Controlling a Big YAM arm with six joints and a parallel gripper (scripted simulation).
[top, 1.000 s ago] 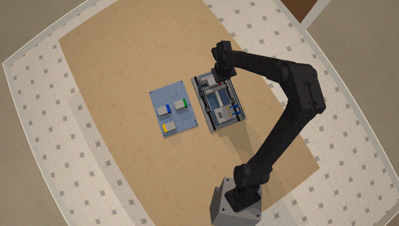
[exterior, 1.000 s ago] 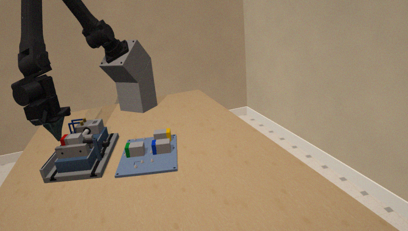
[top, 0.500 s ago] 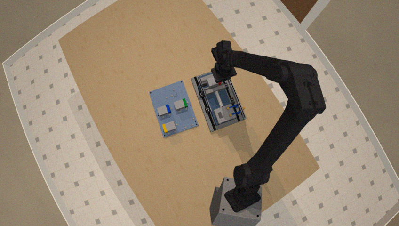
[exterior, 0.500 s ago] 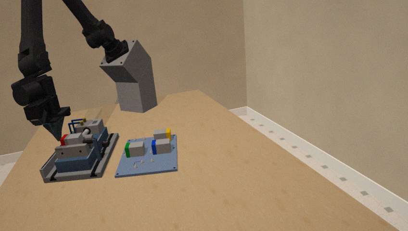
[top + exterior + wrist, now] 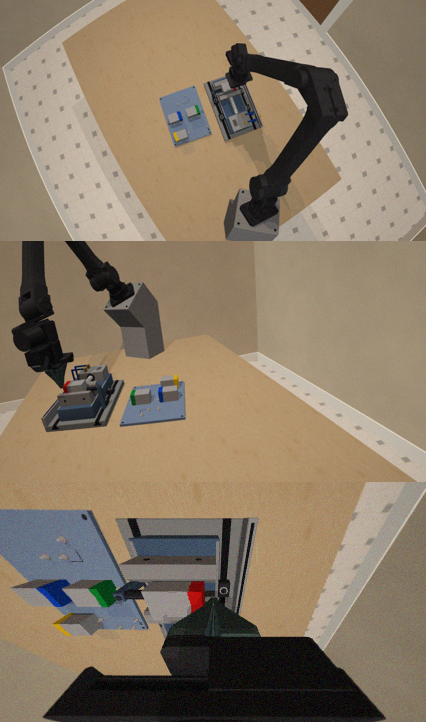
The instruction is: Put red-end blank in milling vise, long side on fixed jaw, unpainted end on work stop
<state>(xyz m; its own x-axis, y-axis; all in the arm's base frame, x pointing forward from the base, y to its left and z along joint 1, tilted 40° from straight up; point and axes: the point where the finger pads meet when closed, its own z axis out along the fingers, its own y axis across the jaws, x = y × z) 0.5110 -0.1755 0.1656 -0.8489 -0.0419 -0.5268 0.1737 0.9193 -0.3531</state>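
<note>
From above, the gripper (image 5: pixel 236 85) hangs over the far end of the vise (image 5: pixel 232 110), with bare table beyond that edge. From the side, its fingers are pressed together on nothing, tip just beside the red-ended blank (image 5: pixel 75 386) lying in the vise. At the wrist, the blank's red end (image 5: pixel 196 595) sits near the vise's side rail (image 5: pixel 224 557).

Beige walls (image 5: pixel 328 300), tiled floor (image 5: pixel 373 167).

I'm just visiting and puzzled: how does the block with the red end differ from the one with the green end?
The red-ended block lies in the vise, between its jaws; the green-ended block sits on the blue plate. The shut, empty tool has its tip right by the red end; it is not near the green one. Both are grey blocks, alike in shape, with one painted end.
</note>
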